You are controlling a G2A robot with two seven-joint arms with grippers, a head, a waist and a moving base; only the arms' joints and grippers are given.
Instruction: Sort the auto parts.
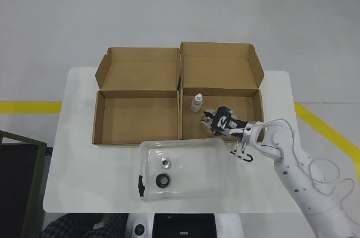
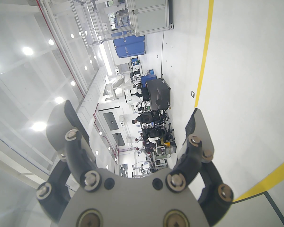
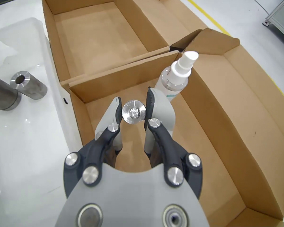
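Holding a small round metal part (image 3: 134, 114) by its rim in the right gripper (image 3: 133, 110), pinched narrow, above the floor of the right cardboard box (image 3: 227, 124) and near an upright spray bottle (image 3: 177, 76). Left gripper (image 2: 132, 113) spread wide, carrying nothing, pointed away from the table. Noted in the clear tray (image 3: 26, 147): bored metal cylinder (image 3: 28, 87), darker cylinder (image 3: 2, 95).

Risks, as judged:
- Grip on a thin curved edge: possible slip or twist before release.
- Release from height: likely roll or bounce on the cardboard.
- Bottle close to one finger (image 3: 156, 100): risk of toppling it on any sideways drift.
- Sorting rule unknown: wrong-box error not excluded.
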